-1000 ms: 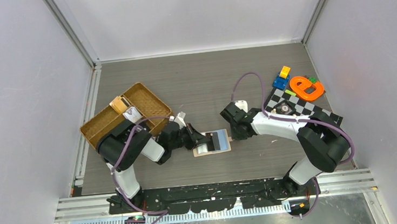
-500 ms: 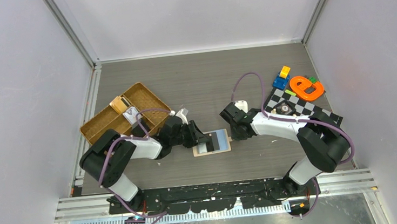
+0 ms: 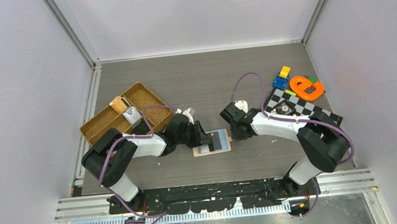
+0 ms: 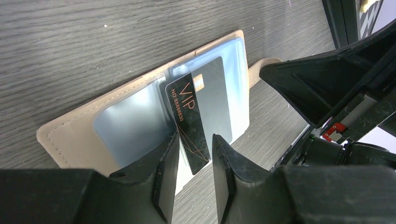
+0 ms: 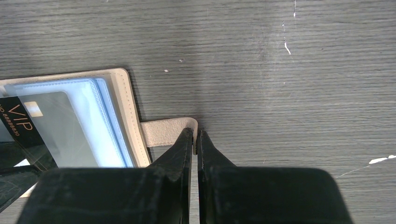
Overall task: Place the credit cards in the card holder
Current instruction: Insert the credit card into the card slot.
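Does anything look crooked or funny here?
Yes. The VIP card sits crooked in the card holder. Only part of it is inside the clear pocket, and its dark end pokes out past the edge, between the left gripper's open fingers.

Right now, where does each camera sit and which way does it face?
Top external: fixed above and behind, looking down on the table; left arm and right arm show, bases at the bottom.
Left wrist: on the left arm, looking past its open left fingers at the VIP card partly in the card holder.
Right wrist: on the right arm, looking past shut right fingers at the holder's snap tab.
Shared: both wrist views show the card and holder.
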`<action>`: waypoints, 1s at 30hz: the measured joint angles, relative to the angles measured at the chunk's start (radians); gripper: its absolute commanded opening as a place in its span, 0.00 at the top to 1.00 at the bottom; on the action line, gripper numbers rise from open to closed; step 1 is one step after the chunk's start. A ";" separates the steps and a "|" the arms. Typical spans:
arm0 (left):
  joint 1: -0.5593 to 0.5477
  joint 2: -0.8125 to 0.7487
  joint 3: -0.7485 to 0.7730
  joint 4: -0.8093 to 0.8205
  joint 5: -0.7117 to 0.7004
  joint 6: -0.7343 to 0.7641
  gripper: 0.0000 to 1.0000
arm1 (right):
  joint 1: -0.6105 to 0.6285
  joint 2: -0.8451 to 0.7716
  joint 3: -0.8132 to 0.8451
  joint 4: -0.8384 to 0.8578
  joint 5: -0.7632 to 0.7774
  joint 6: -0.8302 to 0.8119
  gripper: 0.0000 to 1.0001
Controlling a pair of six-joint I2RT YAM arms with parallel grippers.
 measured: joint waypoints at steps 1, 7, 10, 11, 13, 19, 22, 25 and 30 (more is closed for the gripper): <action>0.000 0.003 0.003 0.000 0.000 0.000 0.67 | 0.000 0.000 0.000 0.000 0.000 0.000 1.00; -0.008 0.037 0.042 -0.005 0.002 0.001 0.69 | 0.000 0.000 0.000 0.000 -0.002 0.000 0.99; -0.014 0.051 0.061 -0.015 0.002 0.003 0.69 | 0.001 0.000 0.000 0.000 -0.003 0.000 0.99; -0.016 0.056 0.067 -0.019 0.002 0.004 0.69 | 0.001 0.000 0.000 0.000 -0.003 0.000 0.99; -0.021 0.065 0.083 -0.028 0.002 0.005 0.69 | 0.001 0.000 0.000 0.001 -0.003 0.000 0.99; -0.047 0.076 0.126 -0.088 -0.014 0.018 0.69 | 0.001 0.000 0.000 0.001 -0.003 0.000 0.99; -0.060 0.076 0.146 -0.126 -0.034 0.025 0.69 | 0.001 0.000 0.000 0.001 -0.003 0.000 0.99; -0.068 0.073 0.160 -0.158 -0.052 0.027 0.69 | 0.001 0.000 0.000 0.001 -0.003 0.001 0.99; -0.087 0.063 0.181 -0.219 -0.083 0.037 0.71 | 0.001 0.001 0.000 0.001 -0.003 0.003 1.00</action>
